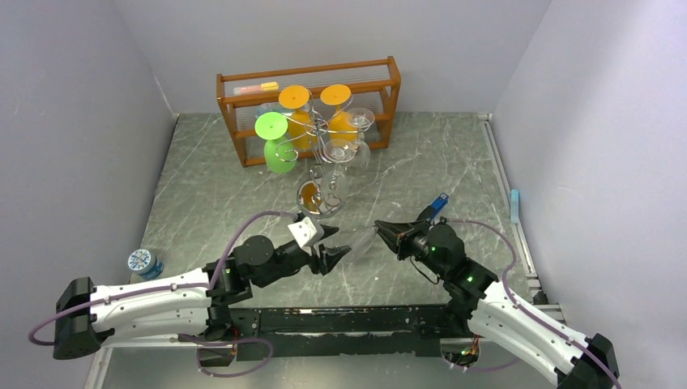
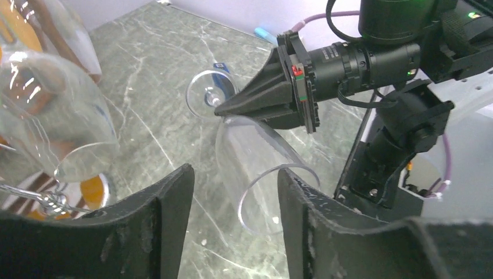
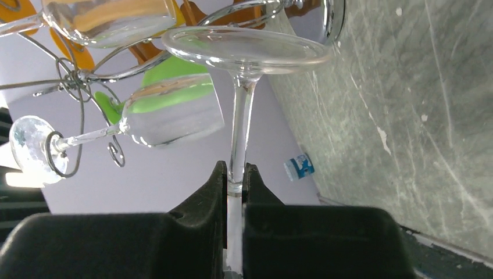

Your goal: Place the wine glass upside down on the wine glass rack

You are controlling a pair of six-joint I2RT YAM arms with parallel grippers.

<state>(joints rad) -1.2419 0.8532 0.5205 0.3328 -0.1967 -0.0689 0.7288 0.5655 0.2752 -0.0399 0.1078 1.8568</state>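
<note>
A clear wine glass [image 1: 362, 240] lies roughly level in the air between my two grippers. My right gripper [image 1: 382, 232] is shut on its stem [image 3: 240, 116], with the foot [image 3: 247, 49] beyond the fingertips. In the left wrist view the bowl [image 2: 256, 157] points at my left gripper [image 2: 232, 174], which is open, and the rim sits just by its right finger [image 2: 302, 197]. The silver wire wine glass rack [image 1: 324, 138] stands behind on its round shiny base [image 1: 312, 197]. Clear glasses hang from its arms [image 3: 75, 72].
An orange-brown wooden shelf [image 1: 389, 89] stands at the back. Green [image 1: 279, 146] and orange [image 1: 296, 113] glasses hang on the rack in front of it. A blue-white roll [image 1: 144, 262] lies at the left edge, and a blue object [image 1: 437, 203] lies by the right arm.
</note>
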